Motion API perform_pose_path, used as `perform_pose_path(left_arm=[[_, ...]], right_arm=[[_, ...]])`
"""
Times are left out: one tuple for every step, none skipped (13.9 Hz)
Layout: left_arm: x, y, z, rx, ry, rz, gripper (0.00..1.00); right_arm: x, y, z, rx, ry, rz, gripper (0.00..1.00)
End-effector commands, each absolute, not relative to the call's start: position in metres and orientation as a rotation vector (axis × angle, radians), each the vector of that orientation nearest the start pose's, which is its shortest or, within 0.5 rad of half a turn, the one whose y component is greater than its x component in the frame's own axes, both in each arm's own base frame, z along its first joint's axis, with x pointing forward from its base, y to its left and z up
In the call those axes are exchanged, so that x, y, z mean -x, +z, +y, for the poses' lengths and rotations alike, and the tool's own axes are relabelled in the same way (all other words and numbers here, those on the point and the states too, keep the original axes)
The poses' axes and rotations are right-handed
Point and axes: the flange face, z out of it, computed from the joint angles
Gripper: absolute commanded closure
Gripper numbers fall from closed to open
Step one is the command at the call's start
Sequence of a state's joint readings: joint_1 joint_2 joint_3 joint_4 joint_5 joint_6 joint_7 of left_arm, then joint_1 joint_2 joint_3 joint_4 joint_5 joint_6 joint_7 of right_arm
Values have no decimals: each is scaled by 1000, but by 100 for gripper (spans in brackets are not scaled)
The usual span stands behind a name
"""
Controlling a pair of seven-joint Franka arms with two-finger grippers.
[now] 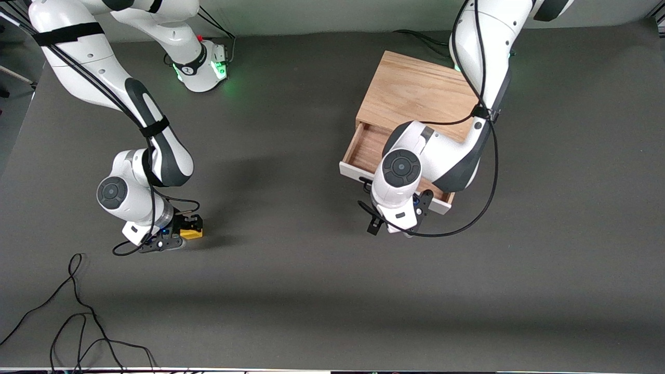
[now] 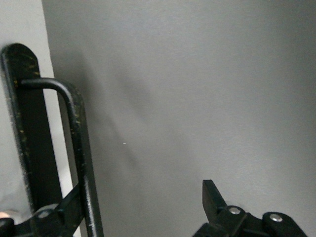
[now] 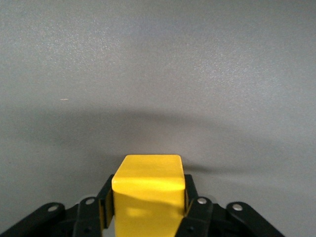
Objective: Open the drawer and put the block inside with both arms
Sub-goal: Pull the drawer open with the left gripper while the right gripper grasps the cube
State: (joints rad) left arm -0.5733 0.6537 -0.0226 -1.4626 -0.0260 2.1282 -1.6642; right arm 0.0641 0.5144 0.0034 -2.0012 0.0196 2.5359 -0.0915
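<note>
Front view, starting at the right arm's end of the table: loose black cables (image 1: 78,311) curl over the matte dark grey table (image 1: 291,291) near the front camera. Just above them the right gripper (image 1: 183,232) is down at the tabletop, its black fingers clenched on the block (image 1: 191,234), a small glossy yellow cube with crisp edges. The right wrist view shows the block (image 3: 148,190) squeezed flat between both fingers (image 3: 190,205), its smooth top face catching the light, above the finely grained grey surface.

Toward the left arm's end stands the cabinet (image 1: 415,93), a boxy piece of light oak with visible wood grain on its flat top. Its drawer (image 1: 366,148) is pulled out toward the front camera, a shallow pale-wood tray with a white front panel (image 1: 349,170). The left gripper (image 1: 400,215) is at that panel, largely under the arm's rounded white wrist. In the left wrist view the handle (image 2: 74,148), a thin black bar with a rounded bend and scuffed, speckled paint, lies just inside one black finger (image 2: 64,212); the other finger (image 2: 212,200) stands well apart, so the fingers are released and spread.
</note>
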Motion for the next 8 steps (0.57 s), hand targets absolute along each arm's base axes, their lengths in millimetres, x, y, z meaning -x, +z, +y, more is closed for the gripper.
perform_pose_path(left_arm=[[-607, 309, -412, 2753, -28, -1660, 0], [-608, 311, -413, 2761, -35, -1665, 0], [-610, 313, -413, 2774, -55, -1665, 0], [-612, 314, -413, 2781, -65, -1674, 0], [-613, 316, -414, 2791, -75, -1680, 0], [-616, 320, -414, 2797, -85, -1688, 0], [-619, 323, -411, 2795, -99, -1697, 0], [-620, 324, -409, 2793, -102, -1701, 0]], right_arm=[[-614, 212, 39, 3126, -82, -253, 71], [-621, 222, 41, 3126, -103, -244, 74], [-627, 232, 42, 3125, -68, -238, 76], [-638, 248, 43, 3125, -37, -238, 76], [-645, 263, 44, 3124, 7, -239, 76], [-655, 282, 48, 3123, 31, -235, 76], [-662, 302, 53, 3120, 62, -223, 76], [-669, 325, 58, 3119, 86, -221, 76]])
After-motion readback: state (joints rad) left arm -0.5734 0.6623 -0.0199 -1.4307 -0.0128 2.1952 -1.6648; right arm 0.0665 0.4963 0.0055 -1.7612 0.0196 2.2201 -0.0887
